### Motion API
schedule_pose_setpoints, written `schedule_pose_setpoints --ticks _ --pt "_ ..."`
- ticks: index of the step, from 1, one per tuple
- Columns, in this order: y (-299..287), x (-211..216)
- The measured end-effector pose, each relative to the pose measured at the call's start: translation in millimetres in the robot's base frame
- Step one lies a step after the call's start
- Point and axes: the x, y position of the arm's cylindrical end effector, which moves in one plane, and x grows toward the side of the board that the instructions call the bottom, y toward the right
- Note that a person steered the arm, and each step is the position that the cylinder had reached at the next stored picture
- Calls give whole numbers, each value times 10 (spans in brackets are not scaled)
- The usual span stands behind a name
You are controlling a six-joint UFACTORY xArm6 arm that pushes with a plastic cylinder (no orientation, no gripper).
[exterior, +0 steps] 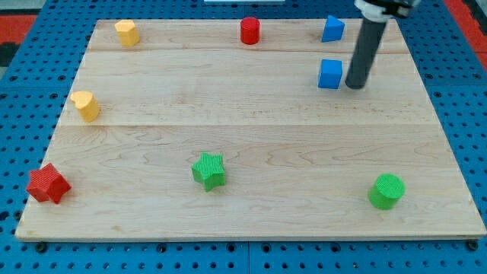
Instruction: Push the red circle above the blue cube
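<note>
The red circle [250,31] stands near the board's top edge, at the middle. The blue cube [330,74] sits at the upper right, below and to the right of the red circle. My tip [354,86] rests on the board just to the right of the blue cube, close to it; I cannot tell whether it touches. The rod rises from there toward the view's top. The red circle is well to the left of my tip.
A second blue block [332,29] lies above the blue cube near the top edge. Two yellow blocks [127,33] [87,105] are at the left. A red star [48,184], a green star [208,170] and a green cylinder [386,190] lie along the bottom.
</note>
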Motion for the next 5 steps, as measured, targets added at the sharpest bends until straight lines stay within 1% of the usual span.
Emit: schedule_pose_setpoints --ticks 1,2,3,4,5 --pt "-345 300" --pt "-794 199" --pt "-1515 -100" --pt "-1910 -560" --pt "-2131 -975"
